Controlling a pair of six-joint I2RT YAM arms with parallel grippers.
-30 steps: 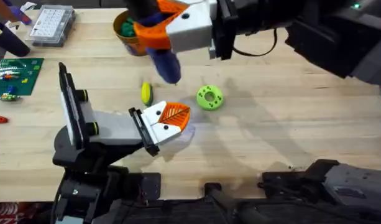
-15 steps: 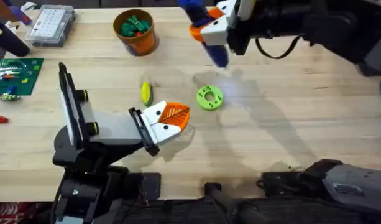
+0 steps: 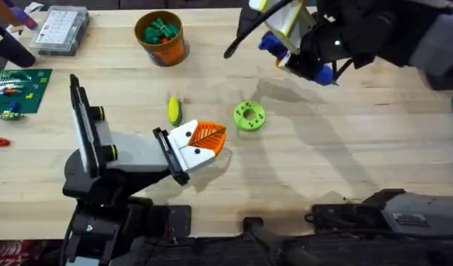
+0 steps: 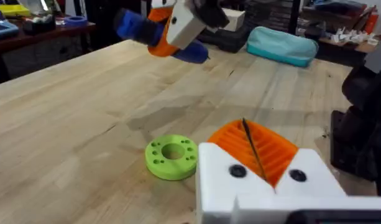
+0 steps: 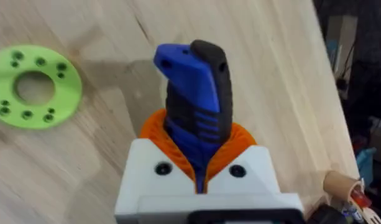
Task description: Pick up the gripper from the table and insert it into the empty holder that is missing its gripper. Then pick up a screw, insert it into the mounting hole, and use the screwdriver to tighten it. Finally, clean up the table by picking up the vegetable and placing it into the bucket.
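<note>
- Overhead view showed the table (image 3: 344,162) with the right gripper (image 3: 300,44) raised at upper right, pinching the screwdriver (image 3: 322,72).
- Left gripper (image 3: 204,140) sat at centre, its orange pads pressed together, nothing visibly between them.
- Bucket (image 3: 162,37) stood upper left; vegetable (image 3: 174,110) lay just beside the left gripper.
- Best handling, I judged: keep the screwdriver clamped firmly and level while carrying, well clear of the green ring (image 3: 249,116).

Open table (image 3: 344,155) is seen right of the green ring (image 3: 249,116); passage there is unobstructed at table level. The centre is crowded: vegetable (image 3: 174,110), ring and left gripper sit near each other. The bucket (image 3: 162,37) mouth is partly filled with green pieces. The far-right airspace is taken by the right gripper (image 3: 289,37) clamped on the screwdriver (image 3: 318,70).
</note>
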